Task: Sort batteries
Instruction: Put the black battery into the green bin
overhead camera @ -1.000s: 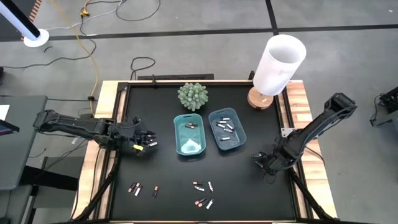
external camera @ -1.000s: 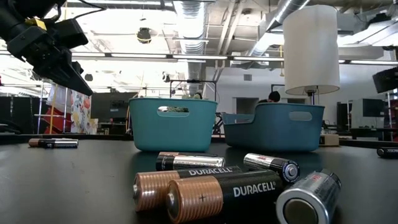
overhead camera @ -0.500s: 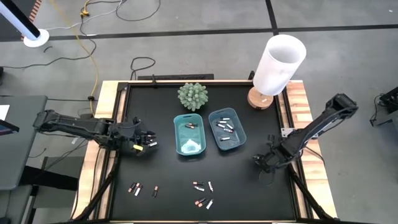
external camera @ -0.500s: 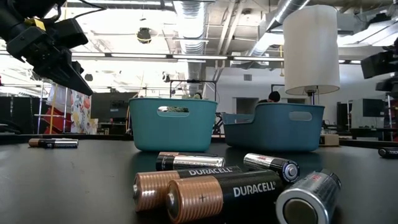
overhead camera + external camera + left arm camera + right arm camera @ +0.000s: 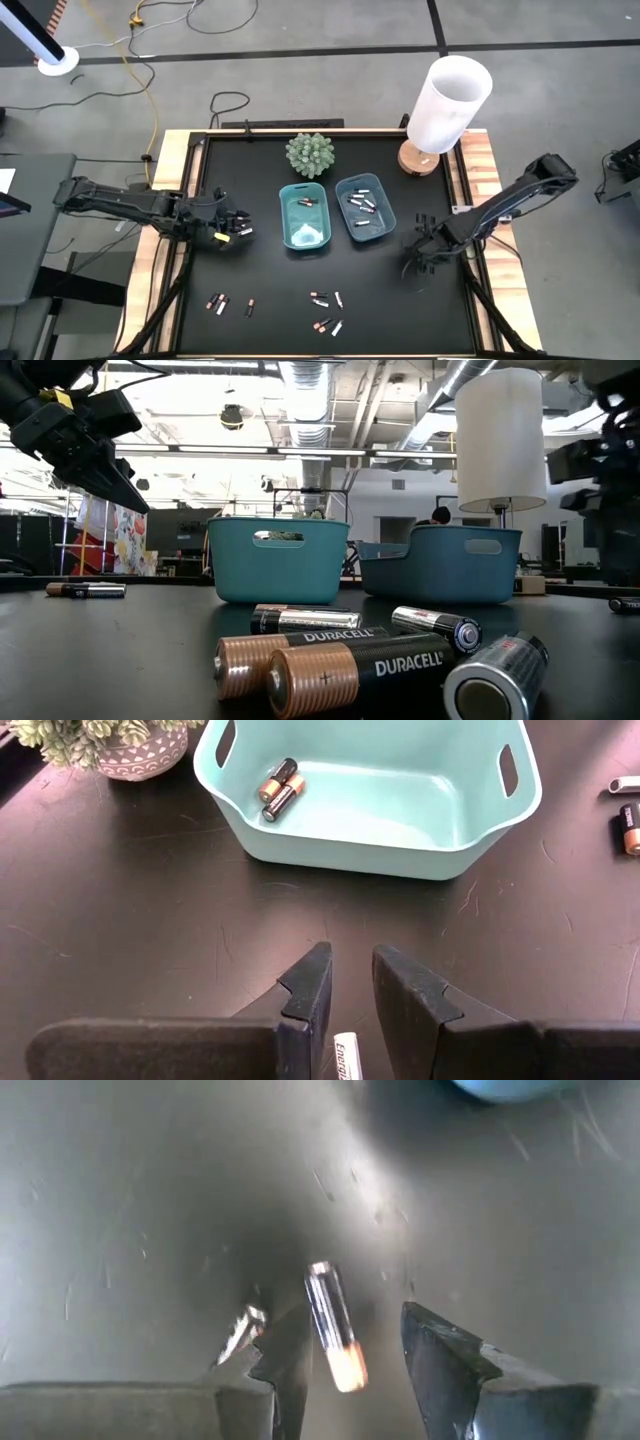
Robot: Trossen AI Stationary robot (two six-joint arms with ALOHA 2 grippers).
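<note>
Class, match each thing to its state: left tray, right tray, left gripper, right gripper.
1 left tray
2 right tray
3 left gripper
4 right gripper

A open over one of two batteries on the table
B holds several batteries
C open over a silvery battery
D holds just two batteries

Pairs: 1-D, 2-B, 3-C, 4-A

Batteries [image 5: 360,660] before 2 trays [image 5: 277,560].

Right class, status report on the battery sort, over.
Left end effector open over a silvery battery. Right end effector open over a copper-ended battery. Nothing blocking.
</note>
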